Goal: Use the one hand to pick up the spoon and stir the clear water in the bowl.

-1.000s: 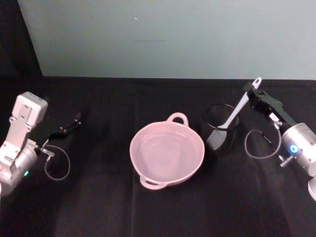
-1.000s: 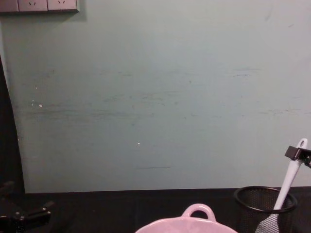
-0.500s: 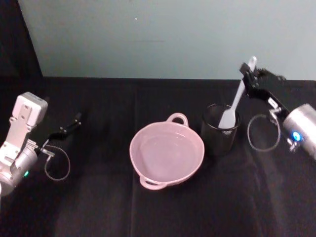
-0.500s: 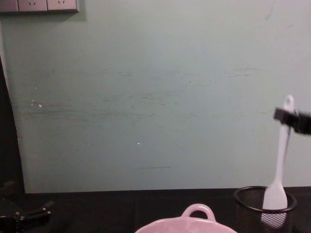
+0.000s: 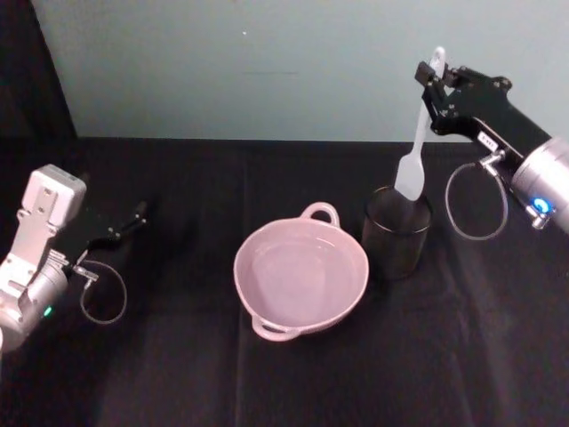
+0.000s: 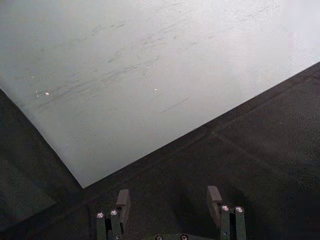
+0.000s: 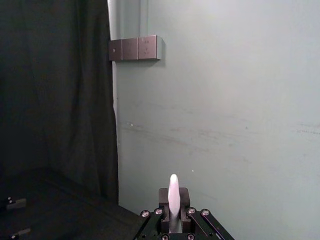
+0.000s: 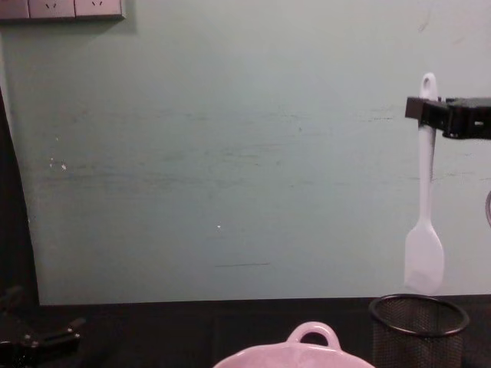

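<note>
Hanging upright from right end effector [image 8: 426, 110], spoon [image 8: 423, 245], head above mesh cup [image 8: 418, 330]

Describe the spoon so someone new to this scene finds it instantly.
On the black table, find the pale pink bowl; right of it stands a black mesh cup. Hanging upright above that cup, pinched near its handle end by the right pincer, is the spoon, the only long white thing.

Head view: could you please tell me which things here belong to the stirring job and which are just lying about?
Belonging to the job:
- white plastic spoon, hanging above the cup
- right end effector, shut on the spoon's handle
- pink bowl of water

Just lying about:
- black wire-mesh cup, right of the bowl
- left end effector, open, parked at the table's left
</note>
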